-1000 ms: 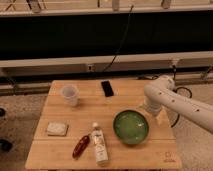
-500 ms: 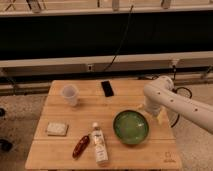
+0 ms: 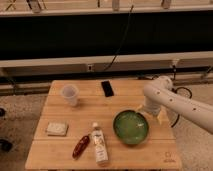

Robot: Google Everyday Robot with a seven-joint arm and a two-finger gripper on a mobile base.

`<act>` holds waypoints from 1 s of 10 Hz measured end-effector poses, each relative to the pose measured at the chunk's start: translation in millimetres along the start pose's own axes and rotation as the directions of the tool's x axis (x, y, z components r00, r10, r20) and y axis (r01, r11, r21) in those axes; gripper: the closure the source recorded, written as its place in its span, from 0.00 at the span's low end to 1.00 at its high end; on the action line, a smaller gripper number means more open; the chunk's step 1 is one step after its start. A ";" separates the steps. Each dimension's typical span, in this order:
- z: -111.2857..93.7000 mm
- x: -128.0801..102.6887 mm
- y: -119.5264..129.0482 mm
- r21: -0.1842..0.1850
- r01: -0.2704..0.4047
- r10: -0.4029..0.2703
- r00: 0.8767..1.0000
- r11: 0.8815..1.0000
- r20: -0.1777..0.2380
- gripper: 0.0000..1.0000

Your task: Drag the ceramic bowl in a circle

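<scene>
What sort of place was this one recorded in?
Probably a robotics lab or test area: a wooden table set with props like the ceramic bowl, a cable hanging down a dark wall, and the gripper by the bowl's right rim.

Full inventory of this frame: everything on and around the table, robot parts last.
table: 1, light wood, centre of view
ceramic bowl: 1, glossy green, right front of table
cup: 1, translucent white, back left
phone: 1, black, back centre
packet: 1, whitish, flat, front left
red item: 1, dark red, front, left of bottle
bottle: 1, pale, labelled, front centre
cable: 1, black, on dark wall behind
arm: 1, white, from right
gripper: 1, by bowl's right rim
</scene>
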 end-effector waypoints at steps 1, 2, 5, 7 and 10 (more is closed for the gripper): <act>1.3 0.0 -0.4 -0.001 0.013 -0.013 1.000 1.000 0.004 0.20; 3.4 0.0 -1.2 -0.004 0.032 -0.032 0.999 0.999 0.010 0.20; 8.6 -0.1 -2.3 -0.010 0.066 -0.065 0.998 0.998 0.022 0.20; 12.6 1.2 -1.9 -0.013 0.083 -0.083 0.996 0.996 0.026 0.20; 21.0 0.6 -1.3 -0.013 0.098 -0.098 0.994 0.995 0.043 0.20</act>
